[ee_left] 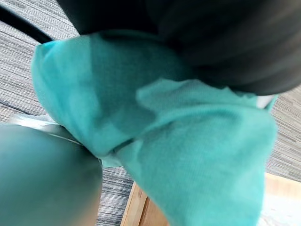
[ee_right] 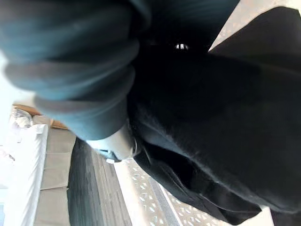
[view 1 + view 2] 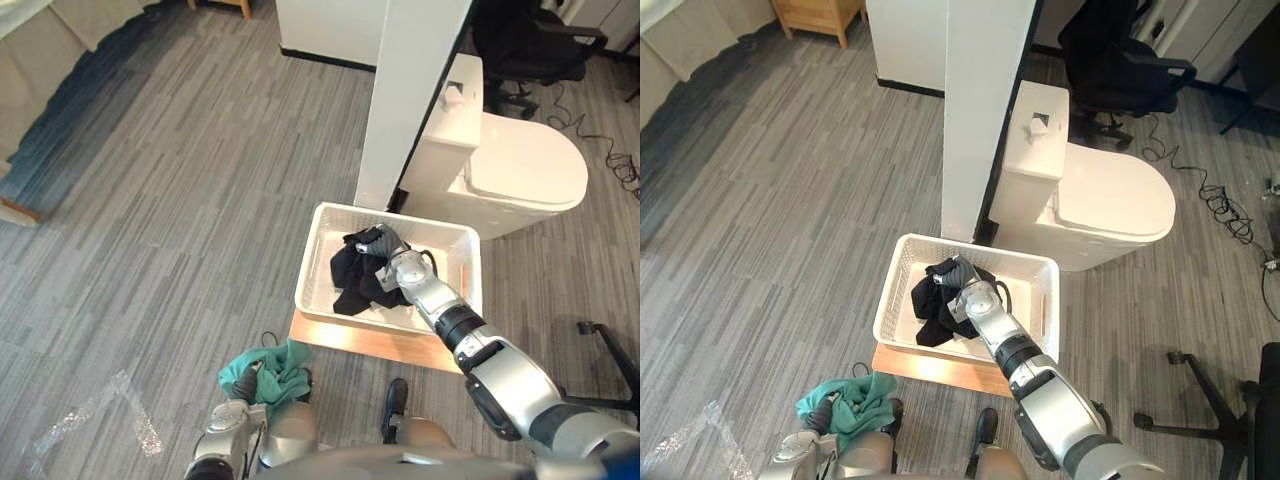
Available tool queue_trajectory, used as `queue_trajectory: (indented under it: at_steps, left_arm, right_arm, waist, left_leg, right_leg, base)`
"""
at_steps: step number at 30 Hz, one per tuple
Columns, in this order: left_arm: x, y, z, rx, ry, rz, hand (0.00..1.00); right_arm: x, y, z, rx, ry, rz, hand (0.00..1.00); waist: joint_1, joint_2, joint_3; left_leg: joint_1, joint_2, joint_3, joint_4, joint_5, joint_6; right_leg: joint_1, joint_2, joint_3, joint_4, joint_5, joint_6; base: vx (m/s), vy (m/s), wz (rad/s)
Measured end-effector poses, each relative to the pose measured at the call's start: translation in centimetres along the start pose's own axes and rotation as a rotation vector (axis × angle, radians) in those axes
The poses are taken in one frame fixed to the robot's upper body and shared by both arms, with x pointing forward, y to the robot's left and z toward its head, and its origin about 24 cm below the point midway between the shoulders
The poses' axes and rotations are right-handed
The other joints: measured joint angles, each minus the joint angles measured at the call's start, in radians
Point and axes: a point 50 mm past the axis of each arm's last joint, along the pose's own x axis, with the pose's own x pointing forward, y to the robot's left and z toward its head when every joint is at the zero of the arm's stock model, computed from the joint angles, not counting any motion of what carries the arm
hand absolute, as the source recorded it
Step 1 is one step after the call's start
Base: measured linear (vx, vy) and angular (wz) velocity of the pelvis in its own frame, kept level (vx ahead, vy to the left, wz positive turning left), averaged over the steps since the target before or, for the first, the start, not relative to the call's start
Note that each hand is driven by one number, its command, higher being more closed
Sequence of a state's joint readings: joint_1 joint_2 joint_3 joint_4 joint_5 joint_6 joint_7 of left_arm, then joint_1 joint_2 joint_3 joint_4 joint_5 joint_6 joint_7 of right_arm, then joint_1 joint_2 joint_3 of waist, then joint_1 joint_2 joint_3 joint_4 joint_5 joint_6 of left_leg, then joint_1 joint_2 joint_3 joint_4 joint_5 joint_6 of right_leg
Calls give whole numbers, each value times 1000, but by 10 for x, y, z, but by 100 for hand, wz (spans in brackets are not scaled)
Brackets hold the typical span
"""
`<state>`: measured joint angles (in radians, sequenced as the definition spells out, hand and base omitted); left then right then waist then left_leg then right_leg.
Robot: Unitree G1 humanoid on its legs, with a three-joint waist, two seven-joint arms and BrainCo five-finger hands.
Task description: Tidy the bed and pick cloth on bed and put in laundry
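Observation:
A white laundry basket (image 3: pixel 322 216) stands on a low wooden nightstand in front of me. My right hand (image 3: pixel 392 252) reaches into the basket, its fingers curled on a bunched black cloth (image 3: pixel 350 278) that hangs down to the basket's bottom. In the right wrist view the black cloth (image 2: pixel 225 117) lies right against the hand. My left hand (image 3: pixel 245 386) is low at my left side, shut on a crumpled teal cloth (image 3: pixel 278 365). That teal cloth (image 1: pixel 188 141) drapes over the hand in the left wrist view.
A white toilet (image 3: pixel 510 170) stands just behind the basket, beside a white pillar (image 3: pixel 410 90). A black office chair (image 3: pixel 530 45) is at the far right, and another chair's base (image 3: pixel 610 350) is at the right. Grey plank floor (image 3: pixel 180 200) stretches out to the left.

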<state>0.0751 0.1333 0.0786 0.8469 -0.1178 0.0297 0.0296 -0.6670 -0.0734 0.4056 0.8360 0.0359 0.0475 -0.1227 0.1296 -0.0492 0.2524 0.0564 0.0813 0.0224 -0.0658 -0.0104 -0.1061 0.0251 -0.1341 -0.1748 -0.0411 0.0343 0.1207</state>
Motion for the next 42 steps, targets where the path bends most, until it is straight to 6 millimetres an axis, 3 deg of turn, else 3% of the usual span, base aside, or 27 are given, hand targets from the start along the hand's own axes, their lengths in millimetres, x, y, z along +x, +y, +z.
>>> queue_trajectory:
  at_steps: [6, 13, 19, 21, 25, 26, 28, 31, 34, 37, 39, 42]
  left_arm:
    - [-3, 8, -9, 39, 22, 17, 100]
    - [-10, 14, -34, 41, 101, 34, 100]
    - [-13, 14, -42, 33, 122, 36, 100]
    - [-14, 15, -44, 25, 128, 37, 100]
    - [-18, 15, -53, -19, 153, 37, 100]
    - [-18, 14, -54, -28, 157, 37, 100]
    - [-20, 13, -58, -45, 169, 29, 100]
    - [-20, 11, -58, -50, 170, 19, 100]
    - [-17, 5, -54, -140, 165, 14, 100]
    - [-17, 3, -54, -344, 187, 70, 100]
    - [-16, 12, -54, -524, 202, 176, 100]
    - [-19, 34, -55, -772, 181, 371, 100]
  right_arm:
    - [-6, -5, 25, 62, -128, -21, 0]
    - [-21, -2, 16, 103, -153, -12, 0]
    - [-34, -45, 11, 95, -154, -181, 0]
    - [-47, -73, -18, 104, -60, -309, 0]
    - [-84, -108, -85, 143, 169, -514, 0]
    - [-90, -111, -95, 159, 205, -547, 0]
    - [-116, -120, -134, 228, 344, -651, 0]
    - [-142, -120, -170, 301, 483, -716, 0]
    - [-170, -106, -208, 363, 637, -719, 0]
    - [-202, -82, -247, 451, 820, -693, 0]
    - [-230, -54, -271, 478, 969, -620, 0]
    - [-270, -17, -290, 484, 1140, -482, 0]
  waist:
    - [-9, -24, -36]
    - [-40, -10, -105]
    - [-63, 2, -122]
    - [-71, 4, -142]
    - [-98, 17, -162]
    - [-102, 20, -163]
    - [-125, 32, -175]
    - [-143, 37, -184]
    - [-144, 36, -185]
    - [-142, 38, -196]
    - [-144, 39, -198]
    - [-144, 38, -205]
  left_leg:
    - [36, 2, 26, -6, 1, 10]
    - [74, 5, 51, -31, 9, 19]
    - [86, 5, 77, -31, 8, 19]
    - [86, 5, 81, -31, 6, 17]
    - [92, 5, 99, -30, 1, 15]
    - [96, 6, 105, -30, -1, 14]
    - [101, 8, 113, -31, -6, 16]
    - [104, 9, 117, -31, -7, 16]
    - [107, 10, 124, -31, -6, 16]
    - [108, 9, 120, -31, -6, 16]
    - [114, 7, 98, -34, -5, 19]
    - [119, 1, 45, -35, -3, 21]
  right_leg:
    - [21, 10, 13, 2, -15, -20]
    - [46, 22, 31, -7, -16, -26]
    - [54, 26, 55, -30, 1, -27]
    - [55, 26, 59, -37, 4, -26]
    - [56, 28, 75, -44, 7, -24]
    - [58, 29, 78, -46, 9, -24]
    - [61, 31, 84, -48, 10, -24]
    - [60, 33, 87, -48, 10, -25]
    - [58, 35, 95, -48, 12, -27]
    - [61, 34, 91, -48, 11, -28]
    - [78, 30, 70, -46, 2, -27]
    - [112, 21, 16, -43, -15, -28]
  base:
    - [-70, -20, -10]
    - [-51, -21, -7]
    - [-22, -3, -11]
    - [10, -1, -5]
    - [8, -2, -11]
    - [-6, -2, -19]
    - [-19, -11, -11]
    - [-24, -14, -5]
    - [-40, -18, -7]
    - [-22, -12, 5]
    - [-8, -12, 25]
    - [3, -14, 51]
